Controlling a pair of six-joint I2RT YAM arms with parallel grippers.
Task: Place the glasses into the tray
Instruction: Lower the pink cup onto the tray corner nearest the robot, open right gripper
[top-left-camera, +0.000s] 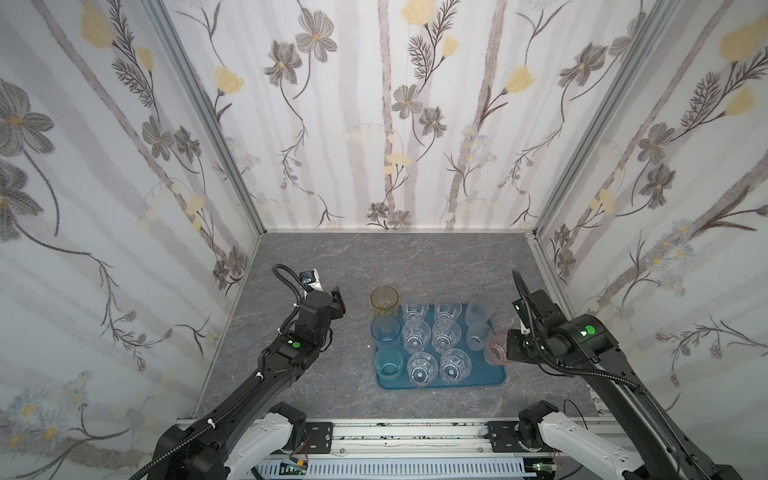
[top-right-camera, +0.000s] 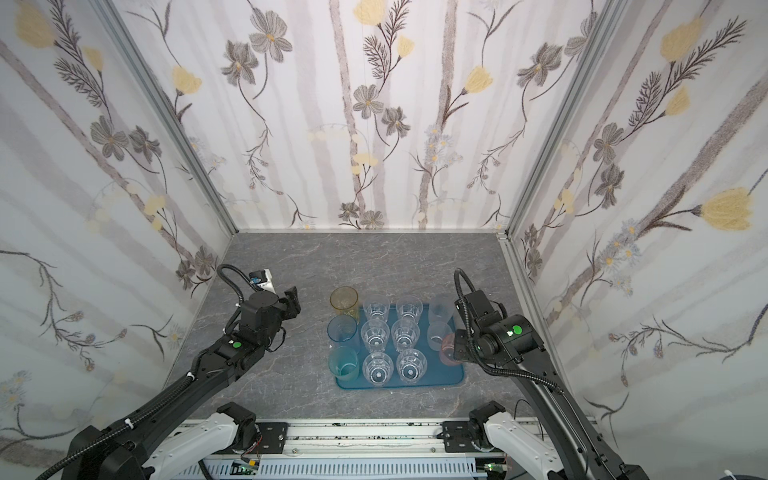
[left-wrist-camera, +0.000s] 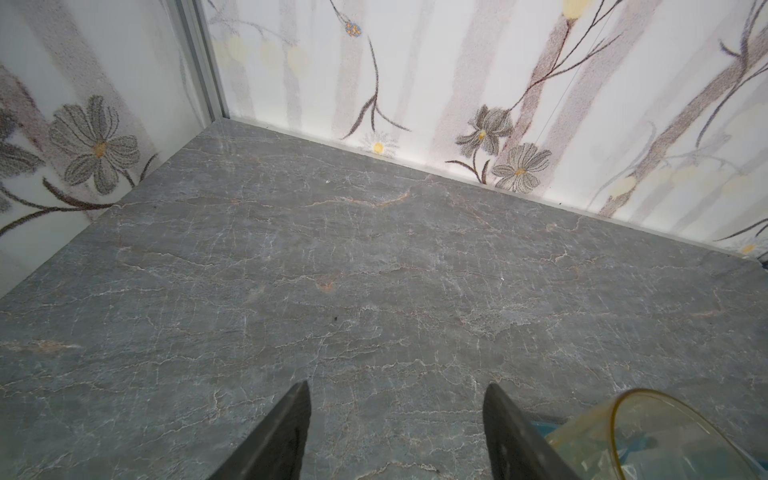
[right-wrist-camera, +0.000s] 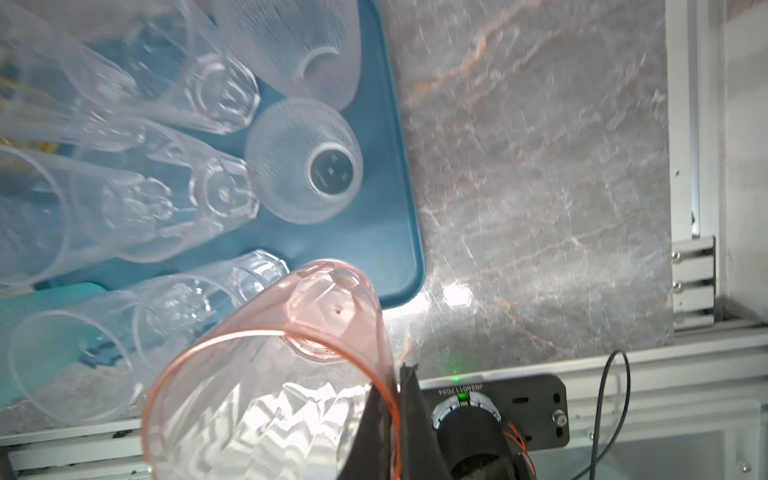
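The right jaws are pressed together on the rim of the pink glass (right-wrist-camera: 324, 307), one finger inside it and one outside. They hold it tilted, base out over the near right corner of the tray (right-wrist-camera: 395, 249). I cannot tell whether the base touches the tray.

The left jaws are spread and hold nothing, above the bare grey counter (left-wrist-camera: 332, 270). They are near the amber glass (top-left-camera: 384, 301), to its left.

The amber glass stands at the tray's far left corner; I cannot tell if its base is inside the rim. In both top views the light blue glass (top-left-camera: 384, 330) and the teal glass (top-left-camera: 388, 365) stand upright along the tray's left edge. Six clear glasses (top-left-camera: 417, 334) fill the middle in two columns. Two frosted glasses (top-left-camera: 478, 311) stand on the right side, behind the pink one.
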